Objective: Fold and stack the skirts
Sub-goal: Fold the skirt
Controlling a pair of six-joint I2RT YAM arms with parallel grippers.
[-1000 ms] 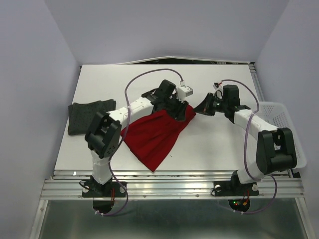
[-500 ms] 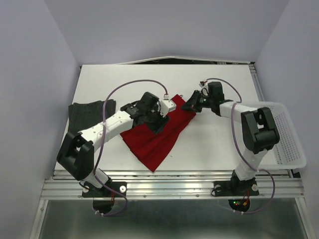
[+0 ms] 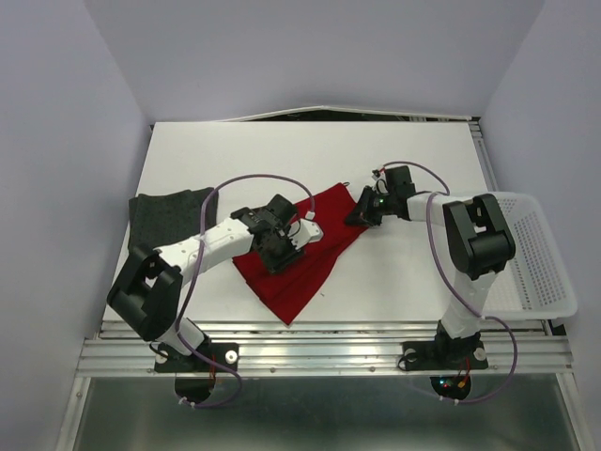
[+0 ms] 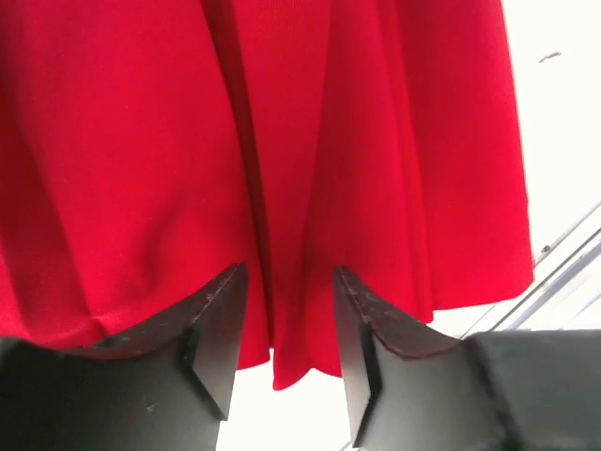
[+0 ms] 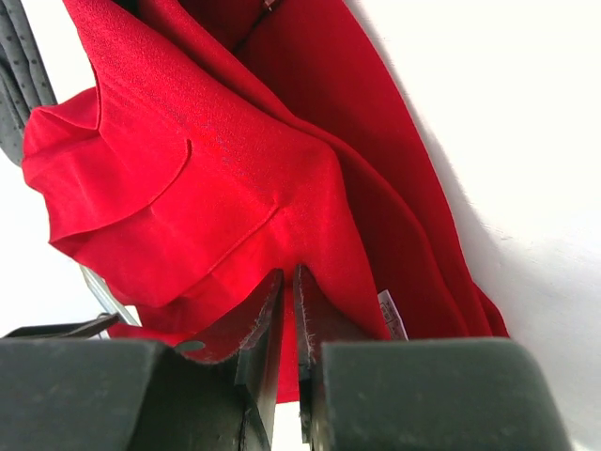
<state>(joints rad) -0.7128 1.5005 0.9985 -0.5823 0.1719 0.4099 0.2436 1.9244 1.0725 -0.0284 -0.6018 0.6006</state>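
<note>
The bright red skirt (image 3: 302,280) lies bunched in a diagonal band at the middle of the white table (image 3: 404,272). My left gripper (image 3: 279,254) rests low over its middle, jaws open, with red pleats (image 4: 282,141) under and between the fingers. My right gripper (image 3: 361,212) is at the skirt's far right corner, shut on a fold of the red cloth (image 5: 188,188). The dark grey dotted skirt (image 3: 164,218) lies folded at the left edge of the table, apart from both grippers; a strip of it shows in the right wrist view (image 5: 14,85).
A white mesh basket (image 3: 537,256) stands at the right edge of the table, beside the right arm. A metal rail (image 3: 329,331) runs along the near edge. Purple cables loop above both arms.
My left gripper has moved from the skirt's far end toward the near left, onto its middle. My right gripper has come down onto the skirt's far right corner. The skirt is about as wide as before.
</note>
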